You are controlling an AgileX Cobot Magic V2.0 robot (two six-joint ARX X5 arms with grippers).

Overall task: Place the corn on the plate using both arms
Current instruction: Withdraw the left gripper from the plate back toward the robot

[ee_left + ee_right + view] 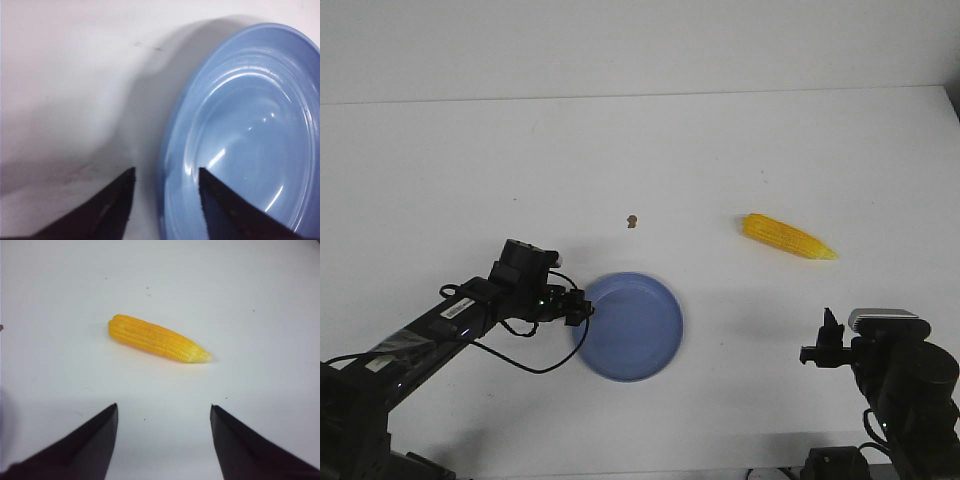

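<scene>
Left wrist view: plate (250, 135) cropped, left arm's fingers (112, 210) half open, right arm's wide, both empty.

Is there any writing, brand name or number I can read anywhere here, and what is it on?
No text is readable.
White label on the left arm: too small and blurred to read.
The corn, the plate and the table carry no writing.
</scene>
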